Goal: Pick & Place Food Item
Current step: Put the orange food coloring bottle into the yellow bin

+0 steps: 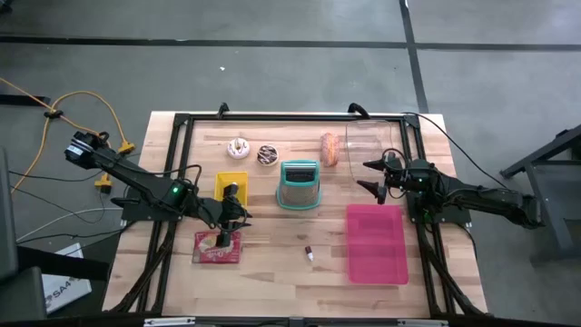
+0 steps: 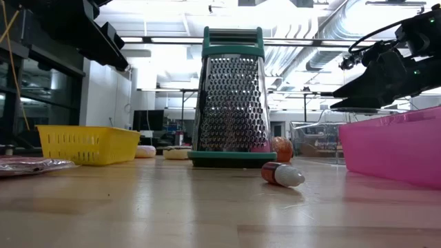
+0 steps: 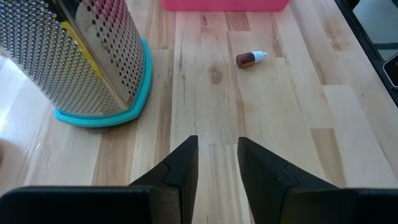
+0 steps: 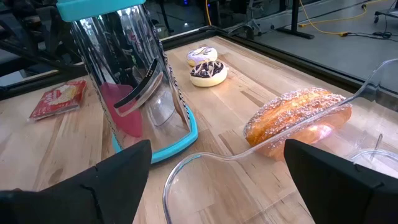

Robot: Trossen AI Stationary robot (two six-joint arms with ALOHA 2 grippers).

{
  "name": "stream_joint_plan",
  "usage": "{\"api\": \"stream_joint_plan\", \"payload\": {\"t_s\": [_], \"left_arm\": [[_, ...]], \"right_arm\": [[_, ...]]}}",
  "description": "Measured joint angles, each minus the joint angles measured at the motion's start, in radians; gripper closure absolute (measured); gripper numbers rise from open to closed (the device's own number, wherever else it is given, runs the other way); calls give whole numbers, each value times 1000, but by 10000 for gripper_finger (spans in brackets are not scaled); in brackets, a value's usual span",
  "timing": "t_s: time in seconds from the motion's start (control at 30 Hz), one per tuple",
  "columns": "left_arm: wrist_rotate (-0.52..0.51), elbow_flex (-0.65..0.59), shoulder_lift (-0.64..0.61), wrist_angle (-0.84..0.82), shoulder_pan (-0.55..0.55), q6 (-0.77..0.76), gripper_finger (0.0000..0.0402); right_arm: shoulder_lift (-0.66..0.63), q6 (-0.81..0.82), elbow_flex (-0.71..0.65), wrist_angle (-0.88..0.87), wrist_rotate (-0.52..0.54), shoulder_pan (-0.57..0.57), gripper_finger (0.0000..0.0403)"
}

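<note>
A: Sugared bun (image 4: 297,118) lies on the surface (image 1: 272,259) near its far edge, between the box grater (image 1: 299,184) and a clear plastic container (image 1: 372,138), close beside the container but not touching it. No gripper touches it.

B: Right arm pose?

A: It reaches in from the right edge, forearm nearly level, wrist turned toward the bun. Right gripper (image 1: 369,175) hangs above the near end of the container, beyond the far end of the pink tray (image 1: 377,242). Its fingers (image 4: 93,180) stand wide apart with nothing between them (the container's curved rim shows in the gap, but only as background).

B: Left arm?

A: It comes in from the left, elbow bent, over the near-left part of the surface. Left gripper (image 1: 241,215) sits above the boards between the yellow basket (image 1: 231,184) and the red packet (image 1: 218,246). Its fingers (image 3: 180,171) are partly closed, a narrow gap between them, holding nothing.

B: Other items?

A: Two donuts, one white (image 1: 239,146) and one chocolate (image 1: 267,155), lie near the far edge, left of the grater. A small brown bottle with a white cap (image 2: 280,173) lies on its side in front of the grater, apart from the tray.
</note>
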Motion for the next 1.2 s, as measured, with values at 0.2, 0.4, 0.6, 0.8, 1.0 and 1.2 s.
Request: {"api": "stream_joint_plan", "payload": {"t_s": [0.2,0.4,0.6,0.8,1.0,1.2], "left_arm": [[0,0,0,1,0,0,293],[1,0,0,1,0,0,293],[3,0,0,1,0,1,293],[2,0,0,2,0,1,293],[2,0,0,2,0,2,293],[2,0,0,2,0,2,293]], "right_arm": [[0,0,0,0,0,0,46],[0,0,0,0,0,0,46],[0,0,0,0,0,0,46],[0,38,0,0,0,0,46],[0,45,0,21,3,0,46],[0,80,0,83,-1,0,46]]}}
